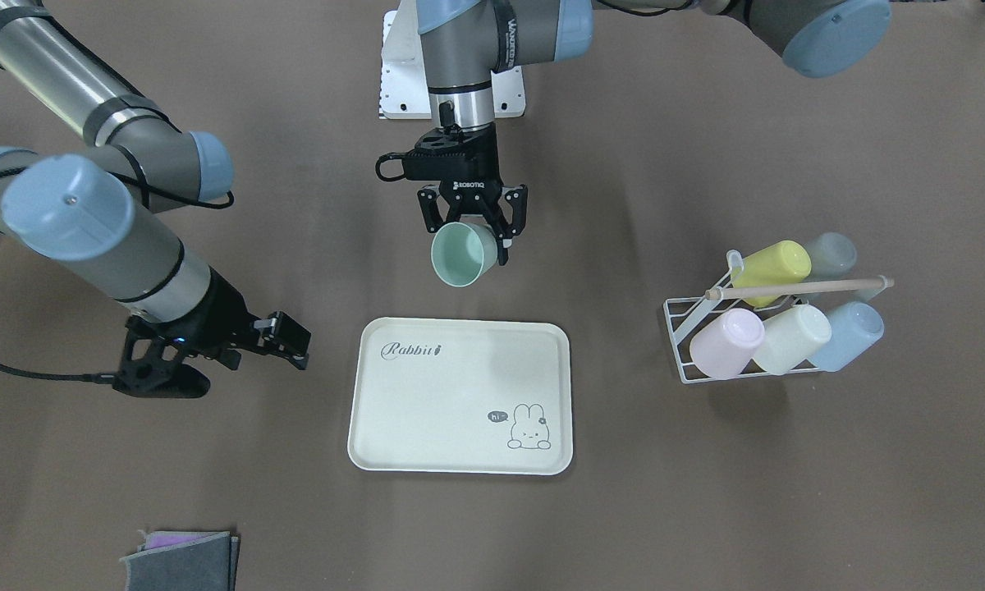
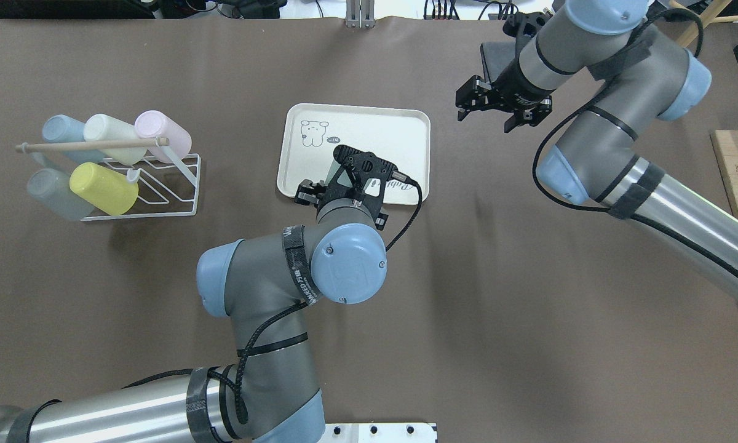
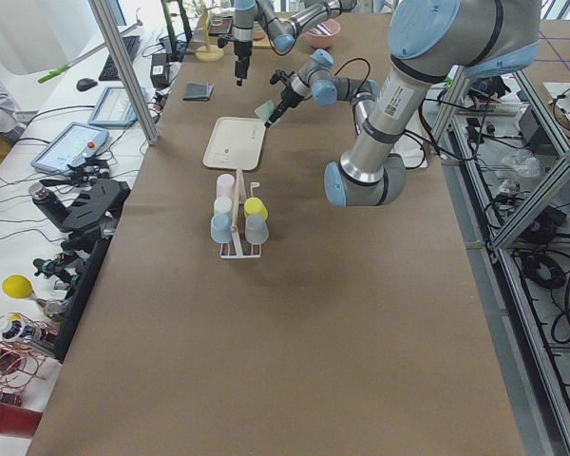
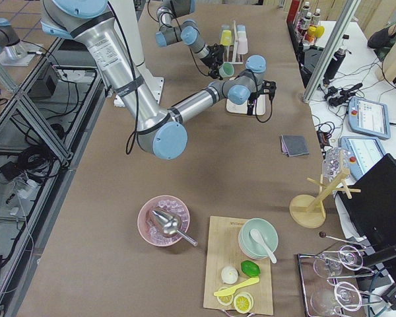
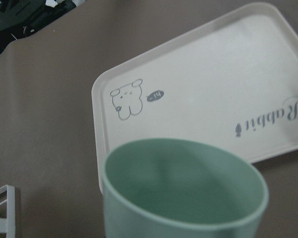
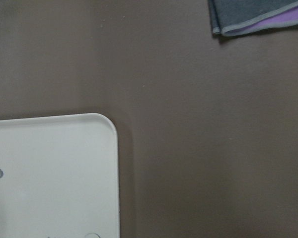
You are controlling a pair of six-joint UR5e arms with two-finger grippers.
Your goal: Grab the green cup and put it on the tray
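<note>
The green cup [image 1: 462, 254] is held in my left gripper [image 1: 469, 240], tilted with its mouth facing away from the robot. It hangs above the table just off the robot-side edge of the cream "Rabbit" tray [image 1: 460, 394]. In the left wrist view the cup [image 5: 184, 193] fills the bottom, with the tray [image 5: 203, 94] beyond it. In the overhead view the left gripper [image 2: 350, 178] covers most of the cup over the tray [image 2: 375, 129]. My right gripper [image 2: 484, 120] is open and empty, beside the tray's short side; it also shows in the front view [image 1: 291, 343].
A white wire rack [image 1: 689, 361] holds several pastel cups, among them a yellow one [image 1: 776, 267], on my left side of the table. A folded grey and purple cloth [image 1: 180, 558] lies at the far edge beyond the right gripper.
</note>
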